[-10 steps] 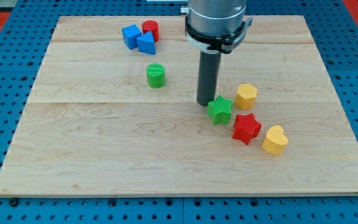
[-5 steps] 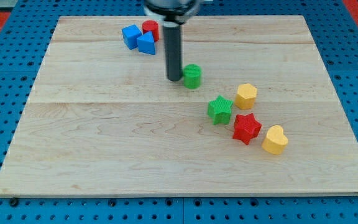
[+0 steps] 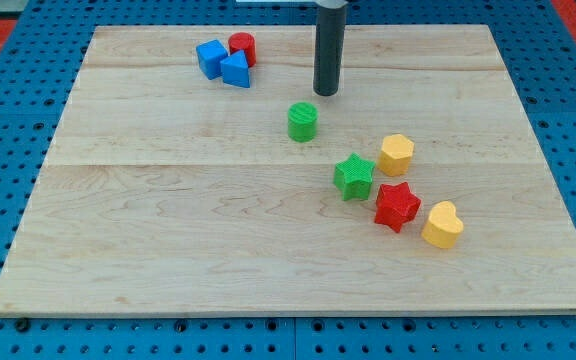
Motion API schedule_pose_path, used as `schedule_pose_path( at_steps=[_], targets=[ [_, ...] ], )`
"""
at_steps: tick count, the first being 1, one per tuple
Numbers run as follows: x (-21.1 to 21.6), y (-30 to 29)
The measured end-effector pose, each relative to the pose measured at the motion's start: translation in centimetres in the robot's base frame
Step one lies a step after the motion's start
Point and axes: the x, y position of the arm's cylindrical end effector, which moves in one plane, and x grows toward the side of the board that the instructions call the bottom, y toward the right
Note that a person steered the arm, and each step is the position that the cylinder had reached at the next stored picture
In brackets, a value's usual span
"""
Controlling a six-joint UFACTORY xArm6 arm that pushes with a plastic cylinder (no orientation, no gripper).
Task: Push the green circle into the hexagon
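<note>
The green circle (image 3: 303, 121) stands on the wooden board, a little above the board's middle. The yellow hexagon (image 3: 396, 154) lies to its lower right, well apart from it. My tip (image 3: 326, 92) is just above and slightly right of the green circle, not touching it. The green star (image 3: 353, 176) sits between the circle and the hexagon, below the line joining them, close to the hexagon's left.
A red star (image 3: 397, 205) and a yellow heart (image 3: 442, 224) lie below the hexagon. A blue cube (image 3: 210, 57), a blue triangle (image 3: 235, 70) and a red cylinder (image 3: 243, 47) cluster at the top left. The board's edge (image 3: 298, 312) runs along the bottom.
My tip moved from beside the green star to the circle's left and pushed it to the right, then went to the circle's upper right. The circle now sits slightly left of where it was pushed.
</note>
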Motion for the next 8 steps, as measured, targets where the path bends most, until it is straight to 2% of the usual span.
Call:
schedule_pose_path(
  at_steps=[1,3,4,5,6,7,8],
  targets=[
    [6.8,0.1],
    [1.5,-5.1],
    [2.9,-11.5],
    [8.1,-3.7],
    [9.9,1.8],
    [8.3,1.7],
    [10.1,6.0]
  ],
)
